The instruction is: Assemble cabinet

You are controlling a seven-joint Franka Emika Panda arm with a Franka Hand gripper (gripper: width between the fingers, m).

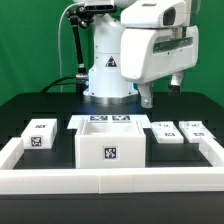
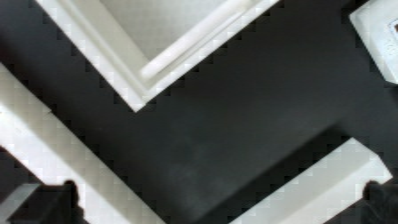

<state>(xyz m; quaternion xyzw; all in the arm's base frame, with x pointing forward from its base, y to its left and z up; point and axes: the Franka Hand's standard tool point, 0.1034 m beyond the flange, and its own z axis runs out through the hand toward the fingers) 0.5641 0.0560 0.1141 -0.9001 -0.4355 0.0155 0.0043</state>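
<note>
White plastic border rail runs along the near table edge, evidently to keep loose parts from sliding off. Just behind it, at centre, stands the cabinet body. It is upright with its open side up and one square tag facing the exterior camera. That placement is judged to keep the tag readable and the cavity reachable from above.

At 9 o'clock of the body, apart from it, lies a small tagged block. At 3 o'clock lie a second block and a third block, side by side, neither touching the body. At 12 o'clock, just behind the body, the marker board lies flat.

To the body's front right, the gripper hangs high over the black table, apart from every part. The wrist view shows its fingers spread with nothing between them, so the hand is released and empty. Assembly is judged not yet started. The arm base stands farthest, at 12 o'clock.
</note>
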